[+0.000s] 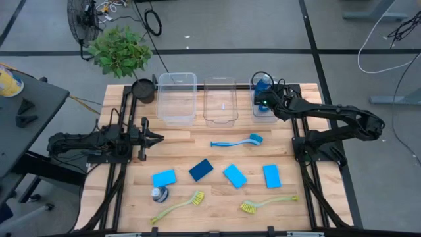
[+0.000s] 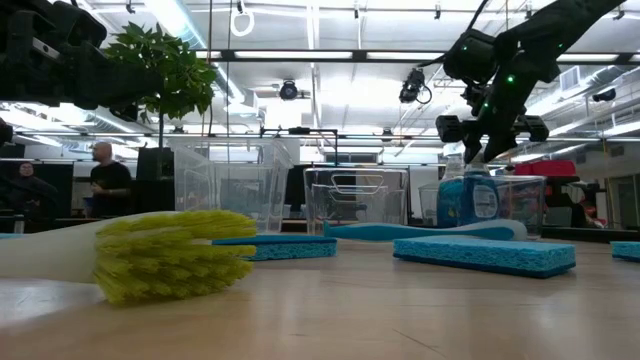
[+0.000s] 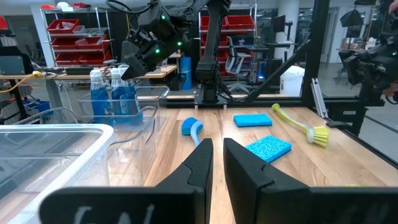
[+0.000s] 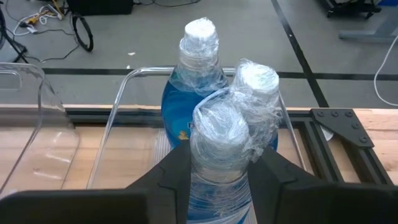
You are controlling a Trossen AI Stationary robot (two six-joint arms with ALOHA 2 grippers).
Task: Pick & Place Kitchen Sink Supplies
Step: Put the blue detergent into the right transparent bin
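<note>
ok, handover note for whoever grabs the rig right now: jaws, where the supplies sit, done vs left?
Right gripper: over the right bin, jaws opening around a bottle, releasing it; two bottles stand in that bin.
Left gripper: idle over the table's left side, jaws near closed, empty.
Left on the table: fourth bottle, front left; four sponges mid-table; blue brush just before the bins; two yellow-green brushes at the front.
Left and middle bins look empty.
</note>
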